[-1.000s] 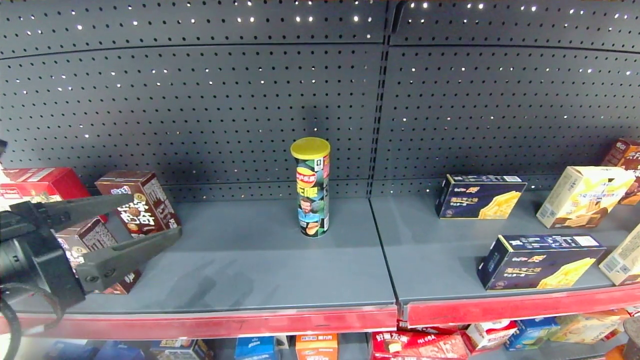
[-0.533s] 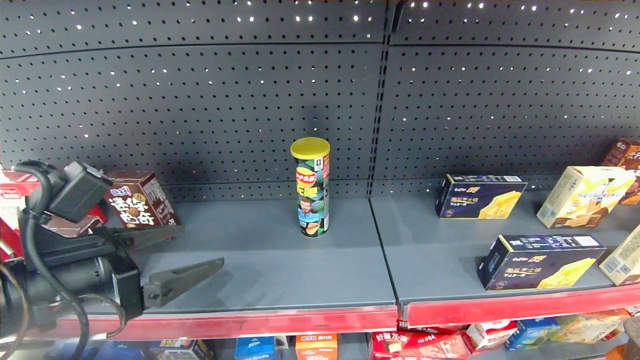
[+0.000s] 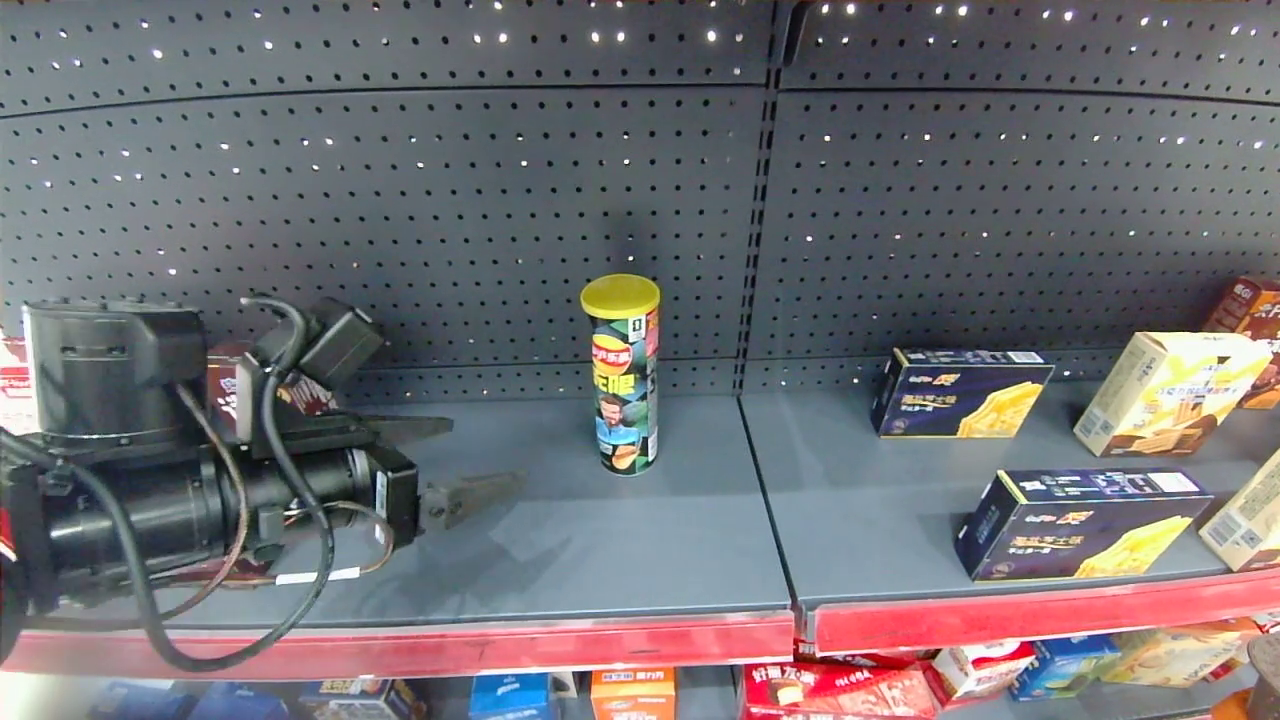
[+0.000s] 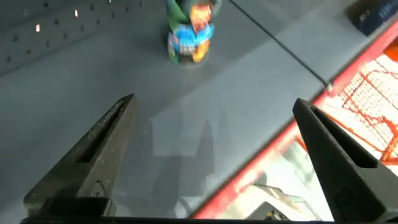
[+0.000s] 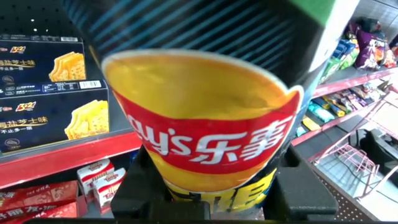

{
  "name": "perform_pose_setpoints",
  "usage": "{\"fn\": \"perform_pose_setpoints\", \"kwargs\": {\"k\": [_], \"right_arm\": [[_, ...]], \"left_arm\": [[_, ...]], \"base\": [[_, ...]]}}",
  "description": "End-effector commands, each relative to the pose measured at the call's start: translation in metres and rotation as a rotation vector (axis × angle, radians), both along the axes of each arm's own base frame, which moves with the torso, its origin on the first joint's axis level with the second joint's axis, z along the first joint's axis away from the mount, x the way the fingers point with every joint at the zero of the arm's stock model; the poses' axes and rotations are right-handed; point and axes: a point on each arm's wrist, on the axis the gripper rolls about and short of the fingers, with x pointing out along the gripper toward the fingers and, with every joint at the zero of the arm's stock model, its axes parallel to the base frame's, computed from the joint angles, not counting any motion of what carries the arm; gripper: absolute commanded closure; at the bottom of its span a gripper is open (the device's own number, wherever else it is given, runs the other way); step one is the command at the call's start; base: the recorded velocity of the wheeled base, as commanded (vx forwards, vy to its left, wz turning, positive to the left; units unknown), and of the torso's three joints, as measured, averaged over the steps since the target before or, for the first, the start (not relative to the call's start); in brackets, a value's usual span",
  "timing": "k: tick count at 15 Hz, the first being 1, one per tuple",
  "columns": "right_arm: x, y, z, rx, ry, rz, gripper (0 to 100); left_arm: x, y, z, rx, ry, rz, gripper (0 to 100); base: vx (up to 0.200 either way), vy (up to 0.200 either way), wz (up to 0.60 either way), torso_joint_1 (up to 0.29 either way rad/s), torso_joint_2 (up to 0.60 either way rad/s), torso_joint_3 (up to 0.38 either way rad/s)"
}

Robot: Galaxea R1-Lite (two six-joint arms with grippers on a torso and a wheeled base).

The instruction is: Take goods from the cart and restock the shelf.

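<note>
A tall chips can (image 3: pixel 622 375) with a yellow lid stands upright on the grey shelf (image 3: pixel 560 540), near the back by the middle seam. My left gripper (image 3: pixel 485 455) hovers open and holds nothing, low over the shelf to the left of that can and apart from it. In the left wrist view the same can (image 4: pixel 189 37) stands beyond the open left gripper (image 4: pixel 212 102). A second chips can (image 5: pixel 205 118) with a red and yellow label sits very close in the right wrist view, with my right gripper (image 5: pixel 214 205) shut on it.
Dark blue boxes (image 3: pixel 960 393) (image 3: pixel 1080 525) and a yellow box (image 3: pixel 1165 393) lie on the right half of the shelf. Brown boxes (image 3: pixel 305 392) stand behind my left arm. The shelf has a red front edge (image 3: pixel 450 645), with more goods below. A wire cart (image 4: pixel 373 87) is beside it.
My left arm has moved right along the shelf toward the standing can, covering the brown boxes. Its gripper stayed open. The can has not moved.
</note>
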Motion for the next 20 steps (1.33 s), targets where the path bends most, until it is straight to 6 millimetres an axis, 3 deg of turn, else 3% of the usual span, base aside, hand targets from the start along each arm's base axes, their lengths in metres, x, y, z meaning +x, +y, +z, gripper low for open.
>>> {"fn": "perform_pose_setpoints", "kwargs": {"k": [1, 6, 12, 20], "right_arm": [[0.001, 0.0, -0.001, 0.001, 0.009, -0.001, 100], [0.008, -0.001, -0.001, -0.014, 0.054, 0.0, 100], [0.014, -0.002, 0.004, -0.012, 0.071, 0.001, 100], [0.014, -0.002, 0.002, -0.011, 0.077, -0.003, 100]], "left_arm": [[0.023, -0.007, -0.011, -0.001, 0.042, 0.001, 0], [0.06, -0.018, -0.003, -0.058, 0.025, 0.02, 0], [0.083, -0.074, -0.007, -0.149, 0.044, -0.002, 0], [0.096, -0.078, -0.016, -0.142, 0.057, 0.011, 0]], "base": [[0.0, 0.0, 0.0, 0.0, 0.0, 0.0], [0.0, 0.0, 0.0, 0.0, 0.0, 0.0], [0.0, 0.0, 0.0, 0.0, 0.0, 0.0], [0.0, 0.0, 0.0, 0.0, 0.0, 0.0]]}}
